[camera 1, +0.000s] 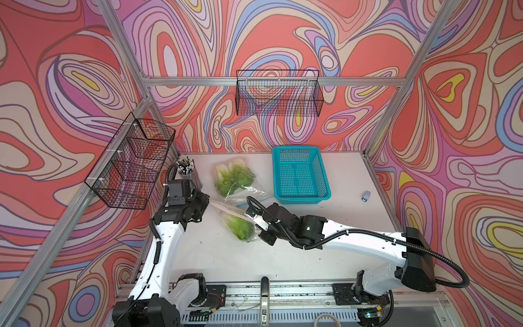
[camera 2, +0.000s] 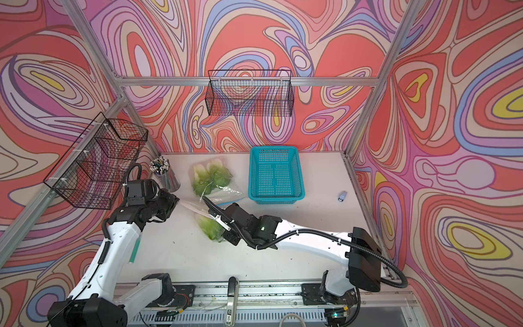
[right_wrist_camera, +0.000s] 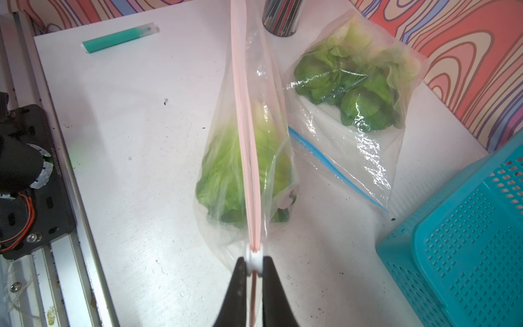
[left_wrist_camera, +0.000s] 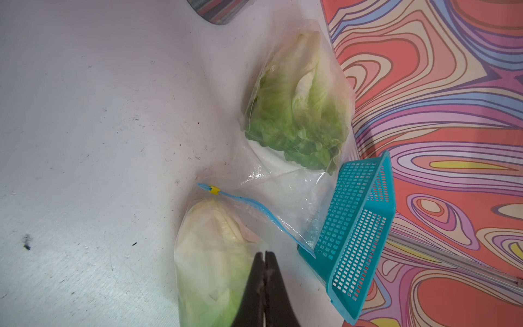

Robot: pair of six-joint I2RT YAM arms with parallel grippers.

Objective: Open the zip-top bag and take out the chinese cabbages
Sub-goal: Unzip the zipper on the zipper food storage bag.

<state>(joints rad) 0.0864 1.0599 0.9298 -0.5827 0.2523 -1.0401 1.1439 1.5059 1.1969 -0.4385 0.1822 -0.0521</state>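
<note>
One clear pink-zipped bag (right_wrist_camera: 246, 136) | oblong crinkly cabbages (right_wrist_camera: 223, 175) | perforated teal basket (right_wrist_camera: 467, 240)

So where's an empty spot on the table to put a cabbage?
Bare table in front of the held bag, and right of the basket around the small grey thing. Crowded at the back-left: pen cup, other bag.

Your clear zip-top bag (right_wrist_camera: 218, 133) hangs over the middle of the counter (right_wrist_camera: 141, 141) from its taut pink zip strip (right_wrist_camera: 245, 141), with the white slider (right_wrist_camera: 255, 256) at one end. Inside lie the chinese cabbages (right_wrist_camera: 226, 175), pale bases rearward, crinkly green tips forward.
</note>
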